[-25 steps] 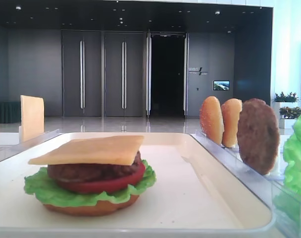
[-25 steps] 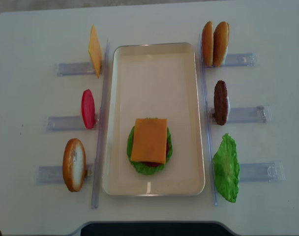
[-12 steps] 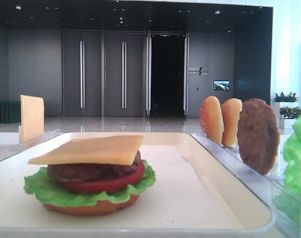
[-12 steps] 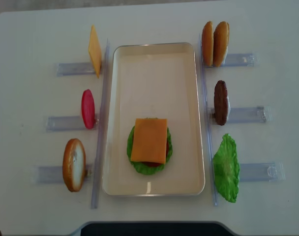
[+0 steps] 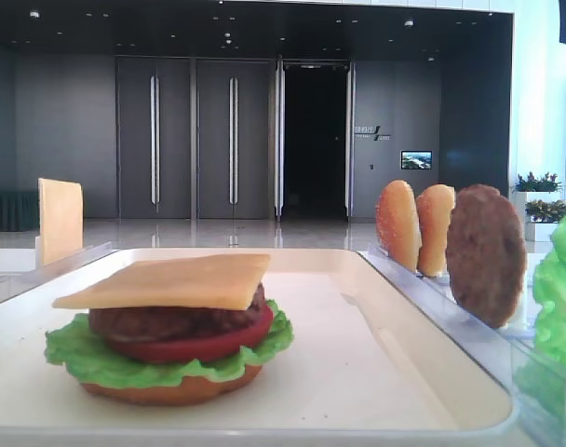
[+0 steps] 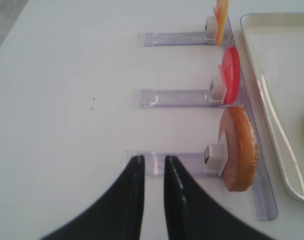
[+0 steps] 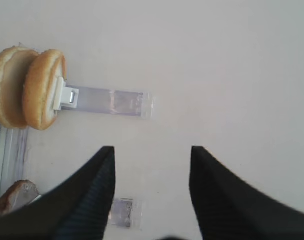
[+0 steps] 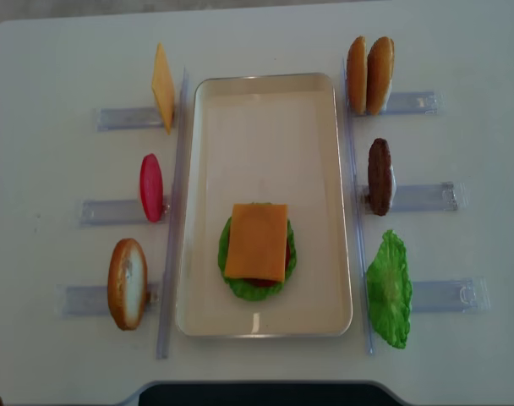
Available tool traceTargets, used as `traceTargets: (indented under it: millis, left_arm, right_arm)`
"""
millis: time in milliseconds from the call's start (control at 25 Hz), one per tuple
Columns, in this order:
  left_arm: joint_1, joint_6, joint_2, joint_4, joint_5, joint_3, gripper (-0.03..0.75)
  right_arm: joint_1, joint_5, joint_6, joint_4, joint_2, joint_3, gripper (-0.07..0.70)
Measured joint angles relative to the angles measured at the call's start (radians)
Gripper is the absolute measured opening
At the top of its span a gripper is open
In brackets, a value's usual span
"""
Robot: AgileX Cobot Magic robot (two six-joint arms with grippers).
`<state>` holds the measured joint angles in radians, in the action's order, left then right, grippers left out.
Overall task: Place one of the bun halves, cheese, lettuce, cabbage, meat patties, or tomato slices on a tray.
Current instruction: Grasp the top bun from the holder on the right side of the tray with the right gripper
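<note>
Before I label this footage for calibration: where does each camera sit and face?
Low exterior: at tray level, facing the stacked burger; no arm shows.
Overhead exterior: straight down on the tray; no arm shows.
Right wrist: above the paired bun halves; right tool open.
Left wrist: above the single bun half; left tool narrowly parted.
Both exteriors share the burger.
</note>
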<state>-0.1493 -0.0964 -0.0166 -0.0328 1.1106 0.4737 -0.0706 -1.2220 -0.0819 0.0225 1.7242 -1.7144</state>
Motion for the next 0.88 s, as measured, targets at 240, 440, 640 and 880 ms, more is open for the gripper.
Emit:
traceTargets:
  millis: [240, 440, 640, 880]
  left_arm:
    - [0.0, 0.0, 0.0, 0.0, 0.0, 0.0, 0.108]
    - [0.0, 0.0, 0.0, 0.001, 0.0, 0.0, 0.108]
    - [0.0, 0.0, 0.0, 0.001, 0.0, 0.0, 0.108]
    - [0.0, 0.0, 0.0, 0.002, 0.0, 0.0, 0.108]
  right_arm:
    - [0.0, -0.001, -0.034, 0.0, 0.034, -0.011, 0.359]
    - [0.0, 0.0, -0.039, 0.0, 0.048, -0.011, 0.359]
    - [-0.006, 0.0, -0.038, 0.008, 0.048, -0.011, 0.4]
    - [-0.07, 0.0, 0.019, 0.024, 0.048, -0.011, 0.448]
